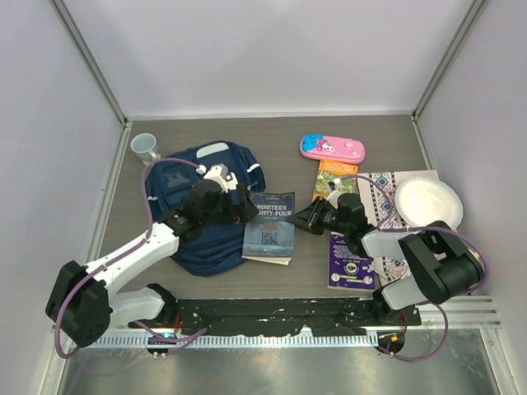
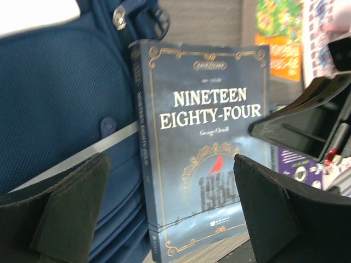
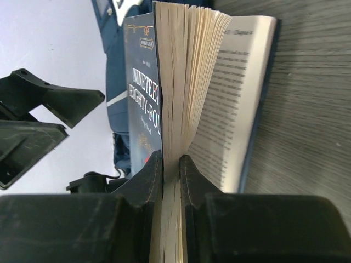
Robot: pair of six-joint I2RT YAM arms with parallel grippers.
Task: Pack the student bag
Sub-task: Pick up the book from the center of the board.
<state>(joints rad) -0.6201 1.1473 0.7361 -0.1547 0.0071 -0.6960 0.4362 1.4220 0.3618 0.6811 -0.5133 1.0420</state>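
bag (image 1: 210, 251): flat on table, navy, front face up; open mouth not visible in any view.
book (image 1: 270, 229): touching bag's right edge, spine toward bag, partly fanned open.
left gripper (image 2: 171, 197): over bag's right half, jaws spread wide, empty, facing the cover.
right gripper (image 3: 171, 164): right of bag, beyond book, pinched on front cover plus a thick block of pages.
pages (image 3: 219, 82): loose rest and back cover splayed away from the pinch.
risk, pages: may tear or crease if lifted by that block alone.
risk, book: may flop wider and snag on bag fabric.
risk, bag: unheld, may slide when pushed.
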